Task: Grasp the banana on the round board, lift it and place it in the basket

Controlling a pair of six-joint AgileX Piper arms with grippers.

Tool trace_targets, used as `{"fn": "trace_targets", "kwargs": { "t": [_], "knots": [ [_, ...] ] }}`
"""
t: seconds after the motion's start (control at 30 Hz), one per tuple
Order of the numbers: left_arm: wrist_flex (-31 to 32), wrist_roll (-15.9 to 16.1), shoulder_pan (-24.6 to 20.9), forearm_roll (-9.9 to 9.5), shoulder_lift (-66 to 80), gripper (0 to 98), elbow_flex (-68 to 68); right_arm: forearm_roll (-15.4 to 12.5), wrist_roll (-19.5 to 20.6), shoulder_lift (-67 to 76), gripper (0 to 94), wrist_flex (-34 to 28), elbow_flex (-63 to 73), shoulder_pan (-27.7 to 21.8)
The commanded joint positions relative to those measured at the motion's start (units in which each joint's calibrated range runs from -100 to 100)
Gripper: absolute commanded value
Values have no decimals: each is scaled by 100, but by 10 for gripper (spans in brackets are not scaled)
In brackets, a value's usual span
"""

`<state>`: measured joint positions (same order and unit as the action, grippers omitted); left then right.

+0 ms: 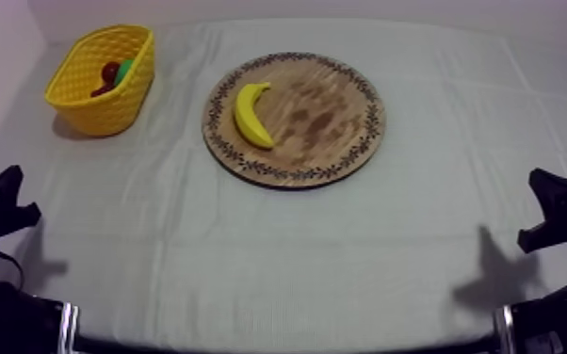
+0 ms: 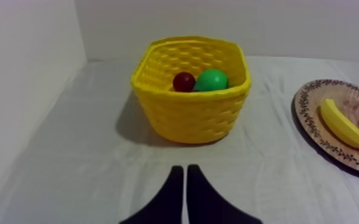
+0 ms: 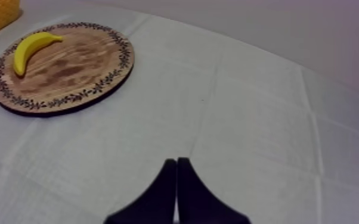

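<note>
Top view: the banana (image 1: 251, 115) lies on the wooden board (image 1: 336, 127), on the side nearer the yellow basket (image 1: 104, 83). Left wrist view: the left gripper (image 2: 185, 169), fingers narrow and empty, sits well short of the board. Right wrist view: the right gripper (image 3: 176, 161), fingers likewise narrow and empty.

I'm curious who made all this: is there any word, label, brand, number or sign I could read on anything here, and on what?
None: no text can be read anywhere.
The wooden board: its rim bears a dark ornamental pattern, not letters.
The yellow basket, the banana and the cloth: plain, with no label or number.
</note>
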<state>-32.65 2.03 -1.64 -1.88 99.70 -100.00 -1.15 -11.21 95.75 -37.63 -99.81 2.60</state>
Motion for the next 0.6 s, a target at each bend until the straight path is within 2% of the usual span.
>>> {"fn": "trace_targets", "kwargs": {
  "t": [0.0,0.17,0.3,0.57],
  "knots": [
    [-1,4,1,-2,4,0,0,0,0,0,3,-3,3,0],
    [4,39,56,-17,-7,0,55,0,0,0,3,-3,3,0],
    [62,-119,164,-216,-267,0,233,0,0,0,3,-3,3,0],
    [72,-331,330,-297,-1777,0,1701,0,0,0,3,-3,3,0]
  ]
}}
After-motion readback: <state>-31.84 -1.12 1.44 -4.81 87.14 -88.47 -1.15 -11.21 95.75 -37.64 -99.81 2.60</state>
